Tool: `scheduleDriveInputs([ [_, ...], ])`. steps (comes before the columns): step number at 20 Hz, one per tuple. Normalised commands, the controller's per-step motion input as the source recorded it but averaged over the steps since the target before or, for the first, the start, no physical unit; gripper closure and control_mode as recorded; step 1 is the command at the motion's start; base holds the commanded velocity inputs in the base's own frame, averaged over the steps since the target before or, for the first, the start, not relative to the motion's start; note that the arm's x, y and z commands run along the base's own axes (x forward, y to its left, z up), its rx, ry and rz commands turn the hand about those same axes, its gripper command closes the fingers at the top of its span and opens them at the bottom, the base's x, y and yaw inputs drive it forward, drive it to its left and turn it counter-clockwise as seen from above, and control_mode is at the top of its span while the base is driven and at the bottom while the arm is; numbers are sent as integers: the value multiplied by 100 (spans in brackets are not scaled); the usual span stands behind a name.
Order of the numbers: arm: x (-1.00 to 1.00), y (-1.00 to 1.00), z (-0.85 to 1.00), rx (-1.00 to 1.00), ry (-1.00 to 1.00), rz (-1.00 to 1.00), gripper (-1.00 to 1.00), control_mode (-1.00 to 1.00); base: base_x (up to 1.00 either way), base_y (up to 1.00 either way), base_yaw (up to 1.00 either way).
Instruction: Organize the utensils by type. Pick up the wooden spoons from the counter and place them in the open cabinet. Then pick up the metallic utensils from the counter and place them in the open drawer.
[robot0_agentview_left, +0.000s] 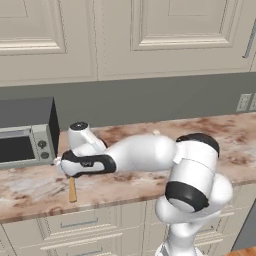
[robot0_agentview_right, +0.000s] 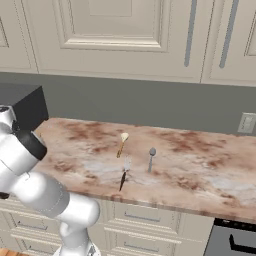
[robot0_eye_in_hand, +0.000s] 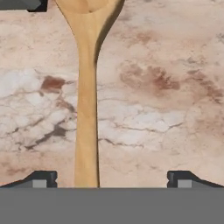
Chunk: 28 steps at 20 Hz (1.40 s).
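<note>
Trouble could come from the offset: in the hand view the large tan wooden spoon (robot0_eye_in_hand: 86, 100) runs up the left half of the frame, closer to the left fingertip (robot0_eye_in_hand: 41, 178) than to the right one, so closing from here may nudge or spin the handle on the smooth marble table (robot0_eye_in_hand: 166, 109) rather than pinch it squarely. The end effector (robot0_eye_in_hand: 111, 179) hangs low over that handle with its jaws spread fully apart, holding nothing and, as far as can be told, touching nothing. In the left base view the handle end pokes out below the hand at centre left, near the table's front edge and just right of the grey toaster oven (robot0_agentview_left: 25, 132). The smaller pale-bowled spoon (robot0_agentview_right: 122, 143) and the two metal utensils (robot0_agentview_right: 125, 172) (robot0_agentview_right: 151, 158) lie at mid-frame in the right base view, well apart from the arm.
</note>
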Motion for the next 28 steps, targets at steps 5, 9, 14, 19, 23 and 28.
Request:
scheduleDriveInputs([
  [5,36,21,-38,0,3,0,-100,-100,0,0,0],
  [9,39,29,-37,-3,5,0,-100,-100,0,0,0],
  [14,34,33,-35,-5,10,-3,-100,-100,0,0,0],
  [19,33,37,-26,-11,4,-6,-100,-100,0,0,0],
  [23,24,31,-21,-15,3,-5,-100,-100,0,0,0],
  [28,-3,-12,-40,0,-2,-4,-100,-100,0,0,0],
])
